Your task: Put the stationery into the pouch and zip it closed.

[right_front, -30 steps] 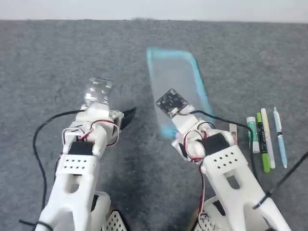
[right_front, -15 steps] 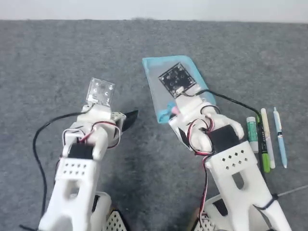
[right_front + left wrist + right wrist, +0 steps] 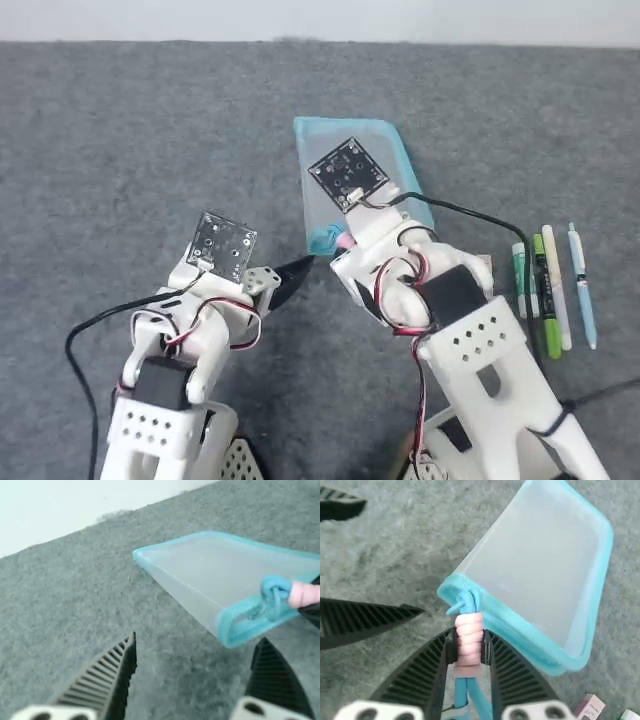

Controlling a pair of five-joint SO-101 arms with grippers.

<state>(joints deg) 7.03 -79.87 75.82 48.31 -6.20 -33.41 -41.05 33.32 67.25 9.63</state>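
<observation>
Right gripper (image 3: 469, 642) is clamped shut on the zip end of the clear, blue-edged pouch (image 3: 540, 565), which is held up just ahead of both arms. The left gripper (image 3: 197, 645) hangs spread wide beside that same corner, holding nothing. I'd say this is the opening step: the pens (image 3: 550, 290) lie in a row off to the right, none inside, so next the left should pin the corner while the right draws the pink pull (image 3: 468, 625) along the zip.

- Pouch (image 3: 390, 145): translucent with light-blue trim, held up over the grey tabletop (image 3: 150, 120) by the right gripper; a pink zipper pull (image 3: 345, 240) hangs on a blue cord at its near corner.
- Four pens (image 3: 556, 290): parallel, side by side, beside the pouch, outside it.
</observation>
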